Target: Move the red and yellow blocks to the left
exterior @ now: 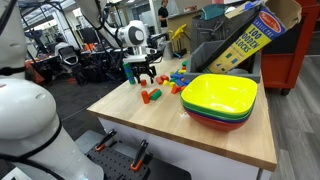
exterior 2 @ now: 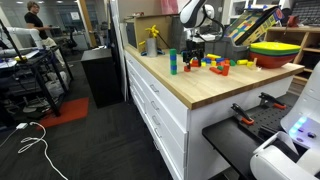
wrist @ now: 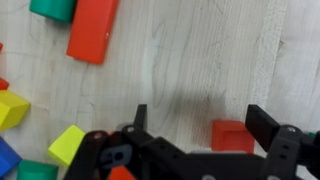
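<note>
**A:** Where's the red one?

**B:** In the wrist view the small red block lies on the wooden tabletop, between the spread fingers of the gripper. The fingers grasp nothing. The block is close to one finger and well apart from the other.

**A:** And the yellow?

**B:** A yellow block lies outside the jaws, beside the gripper's body. Another yellow piece sits near it, and I can't say for certain which of them is meant.

**A:** The risk?

**B:** Closing off-centre, I'd judge. The near finger would meet the block first and might shove or twist it, so it squirts free. Coming down too low could also scrape the table. The long red piece is well clear.
</note>
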`<act>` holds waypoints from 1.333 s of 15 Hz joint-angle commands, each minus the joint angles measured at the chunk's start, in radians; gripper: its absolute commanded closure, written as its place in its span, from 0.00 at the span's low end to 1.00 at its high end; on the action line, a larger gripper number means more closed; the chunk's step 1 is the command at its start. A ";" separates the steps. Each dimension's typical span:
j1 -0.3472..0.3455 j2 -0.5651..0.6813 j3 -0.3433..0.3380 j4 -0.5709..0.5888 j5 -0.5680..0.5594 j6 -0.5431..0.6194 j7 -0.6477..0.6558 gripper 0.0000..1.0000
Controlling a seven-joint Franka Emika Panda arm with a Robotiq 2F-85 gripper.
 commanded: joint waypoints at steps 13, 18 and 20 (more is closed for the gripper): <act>0.010 -0.035 -0.009 0.009 -0.025 -0.025 0.022 0.00; -0.027 -0.066 -0.006 0.013 0.039 -0.055 -0.006 0.00; -0.036 -0.072 -0.016 0.017 0.040 -0.071 0.007 0.00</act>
